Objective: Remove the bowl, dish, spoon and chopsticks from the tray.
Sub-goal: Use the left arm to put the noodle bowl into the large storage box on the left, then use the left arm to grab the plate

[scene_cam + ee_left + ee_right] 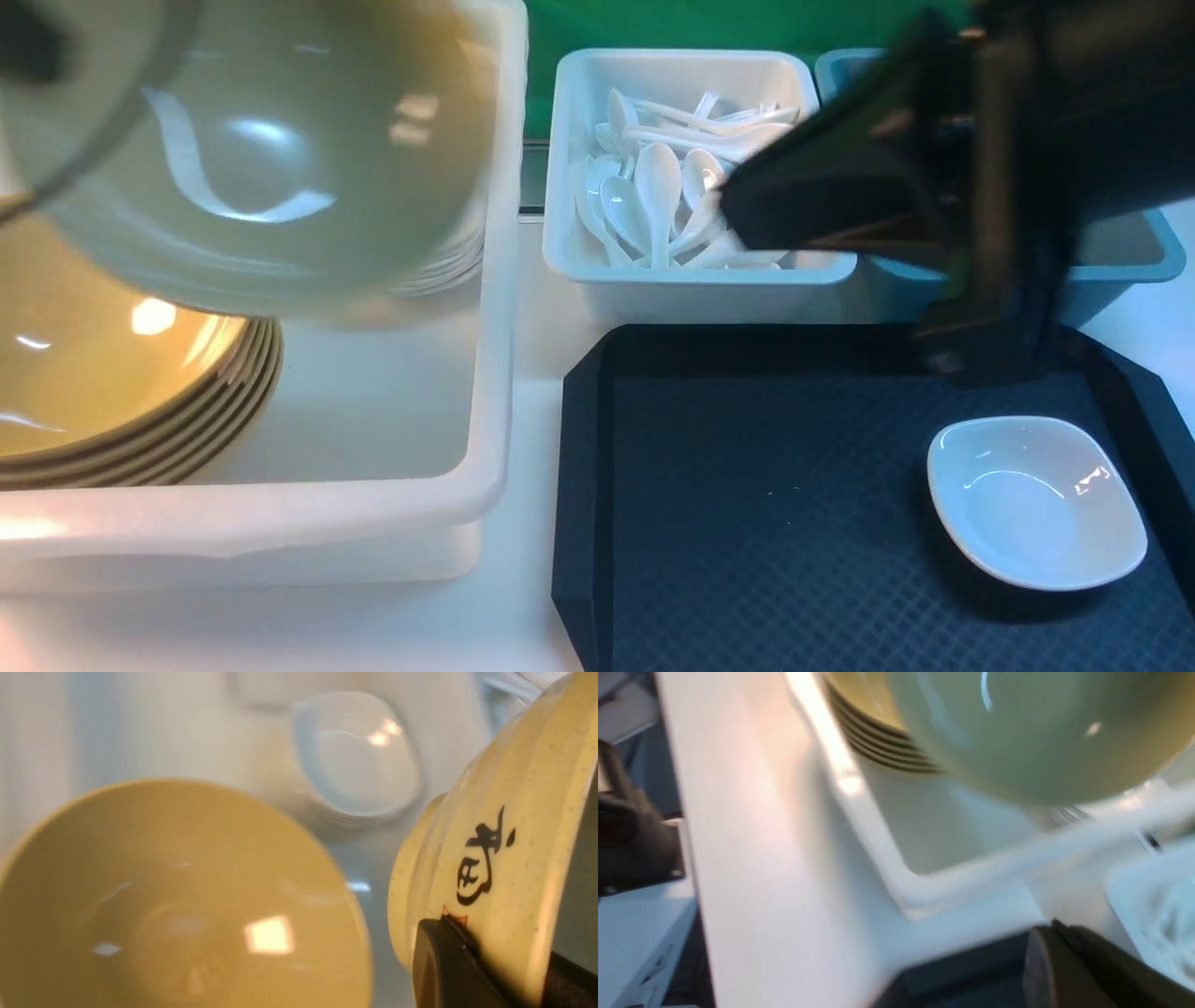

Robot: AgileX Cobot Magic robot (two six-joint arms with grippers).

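Note:
The bowl [280,159] hangs tilted in the air over the big white tub. Its pale outside bears a black character [486,858]. My left gripper [504,961] is shut on its rim, one finger [439,952] on the outside. The bowl also shows in the right wrist view [1041,732]. The small white dish [1036,499] lies on the black tray [747,485], near its right front. My right gripper [1057,933] is almost shut and hovers above the tray's far side [738,210]. No spoon or chopsticks show on the tray.
The white tub [495,280] on the left holds a stack of yellow bowls [112,392] and a stack of white dishes [355,756]. Behind the tray stand a small white tub [691,280] with several white soup spoons and a grey-blue bin [1120,271].

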